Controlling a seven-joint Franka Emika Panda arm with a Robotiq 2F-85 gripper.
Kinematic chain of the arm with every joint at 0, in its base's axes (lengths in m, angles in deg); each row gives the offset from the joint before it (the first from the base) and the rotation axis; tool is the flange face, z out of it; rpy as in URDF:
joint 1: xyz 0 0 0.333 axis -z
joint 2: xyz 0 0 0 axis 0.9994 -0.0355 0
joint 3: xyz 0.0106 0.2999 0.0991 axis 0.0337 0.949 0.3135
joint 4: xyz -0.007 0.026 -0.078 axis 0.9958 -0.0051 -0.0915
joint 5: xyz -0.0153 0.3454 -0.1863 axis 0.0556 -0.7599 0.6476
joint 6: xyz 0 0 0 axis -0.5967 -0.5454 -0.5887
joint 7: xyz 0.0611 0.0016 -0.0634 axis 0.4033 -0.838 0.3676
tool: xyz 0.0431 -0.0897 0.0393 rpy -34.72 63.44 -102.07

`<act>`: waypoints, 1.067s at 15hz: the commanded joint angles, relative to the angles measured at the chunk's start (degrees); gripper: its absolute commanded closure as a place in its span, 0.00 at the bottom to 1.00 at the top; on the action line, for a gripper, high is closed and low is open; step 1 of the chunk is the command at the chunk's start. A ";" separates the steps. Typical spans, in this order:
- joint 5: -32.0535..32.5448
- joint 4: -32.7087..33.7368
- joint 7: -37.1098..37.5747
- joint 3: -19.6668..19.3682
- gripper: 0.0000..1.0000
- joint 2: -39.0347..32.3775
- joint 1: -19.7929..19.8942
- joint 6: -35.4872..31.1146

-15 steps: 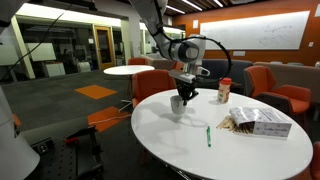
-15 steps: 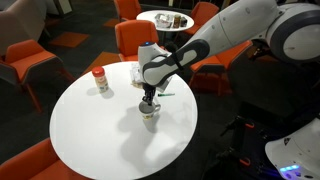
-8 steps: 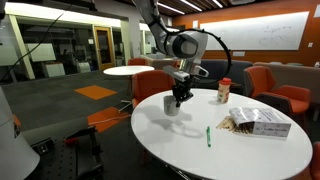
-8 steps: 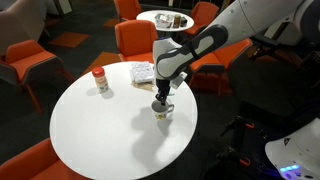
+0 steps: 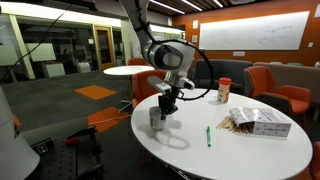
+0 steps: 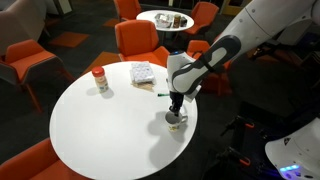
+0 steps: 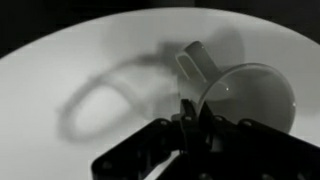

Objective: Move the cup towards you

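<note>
The cup is a small light grey mug with a side handle. In both exterior views [image 5: 157, 117] [image 6: 176, 120] it is near the edge of the round white table [image 5: 200, 155] [image 6: 100, 130]. My gripper [image 5: 165, 104] [image 6: 177, 107] is right above it, shut on its rim. In the wrist view the cup [image 7: 245, 95] fills the right side, handle pointing up-left, with the fingers [image 7: 192, 112] pinched on its rim.
A red-lidded jar [image 5: 224, 91] [image 6: 100, 80] stands on the far part of the table. A packet of items [image 5: 258, 122] [image 6: 143, 72] and a green pen [image 5: 208, 136] lie on the table. Orange chairs [image 5: 275, 85] [image 6: 140, 40] surround it.
My gripper has carried the cup across the table from near the middle to near the table's edge, staying shut on its rim.
</note>
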 commanded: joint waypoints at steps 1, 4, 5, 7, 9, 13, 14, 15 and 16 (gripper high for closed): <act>-1.62 -6.75 -2.26 0.71 1.00 4.55 0.74 -6.60; -0.85 -10.73 -3.59 1.04 1.00 5.95 0.70 -13.58; -1.41 -11.42 -3.79 1.62 1.00 6.24 1.18 -14.02; -1.40 -12.54 -4.25 2.10 1.00 6.64 1.54 -14.09; -1.78 -13.06 -5.09 2.64 1.00 6.82 2.04 -13.32; -1.66 -13.75 -7.67 3.35 0.68 7.45 3.20 -13.38; -1.70 -13.78 -8.46 3.54 0.58 7.92 3.56 -13.15; -2.10 -13.90 -9.36 3.95 0.51 8.78 4.10 -12.43; -1.78 -14.02 -9.84 3.96 0.41 9.89 4.16 -11.03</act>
